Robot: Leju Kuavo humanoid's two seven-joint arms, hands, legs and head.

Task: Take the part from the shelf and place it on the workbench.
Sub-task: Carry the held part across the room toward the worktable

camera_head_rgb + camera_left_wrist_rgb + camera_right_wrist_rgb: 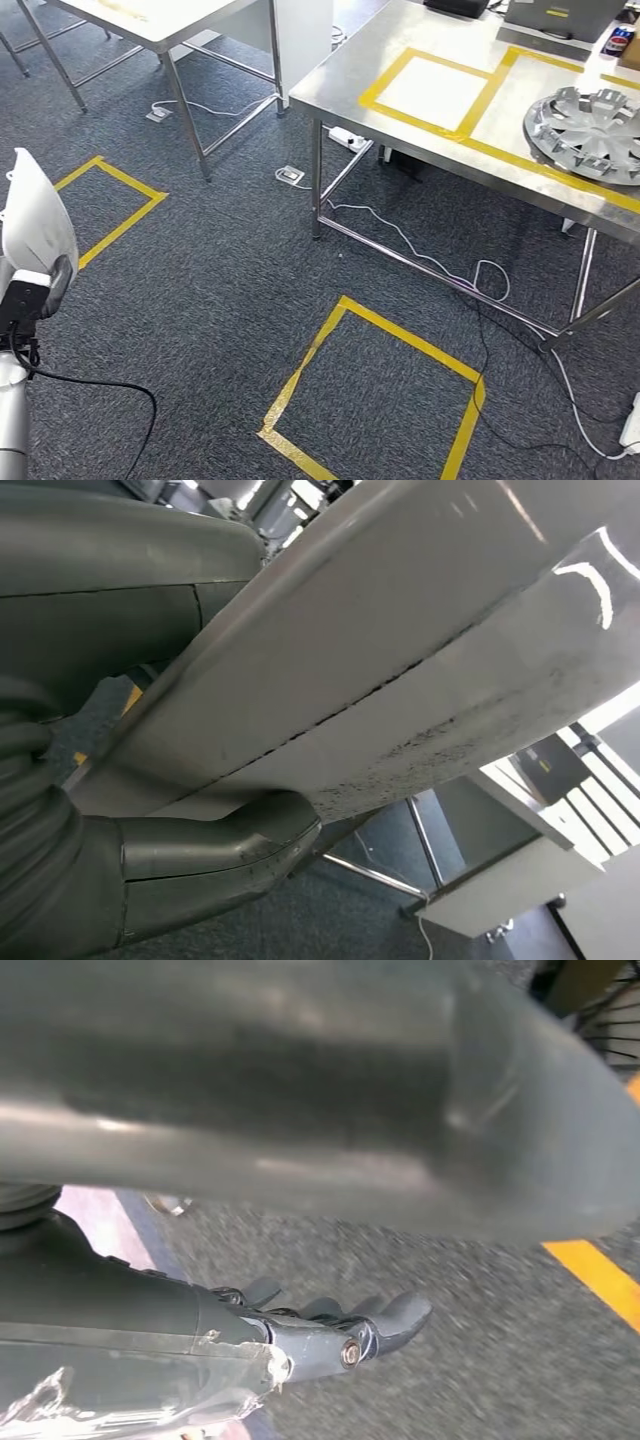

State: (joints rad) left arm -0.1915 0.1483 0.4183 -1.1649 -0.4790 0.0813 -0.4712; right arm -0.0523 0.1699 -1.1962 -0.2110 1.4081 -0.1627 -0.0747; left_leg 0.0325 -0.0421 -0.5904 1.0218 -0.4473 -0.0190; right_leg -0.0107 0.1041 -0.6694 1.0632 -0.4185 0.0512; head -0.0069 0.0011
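A white curved panel part (pixel 34 215) shows at the left edge of the head view, above my silver left arm (pixel 11 430). In the left wrist view my left hand (pixel 219 855) holds this part (pixel 392 670), thumb on one face and dark fingers on the other. The steel workbench (pixel 340 85) stands ahead to the right, marked with yellow tape rectangles (pixel 434 92). My right hand (pixel 317 1340) hangs over the carpet, its fingers stretched out with nothing in them.
A silver hubcap (pixel 585 130) lies on the workbench's right side. Yellow tape squares (pixel 377 390) mark the grey carpet. Cables and a power strip (pixel 632 425) lie under and beside the bench. Another table (pixel 151 20) stands at the back left.
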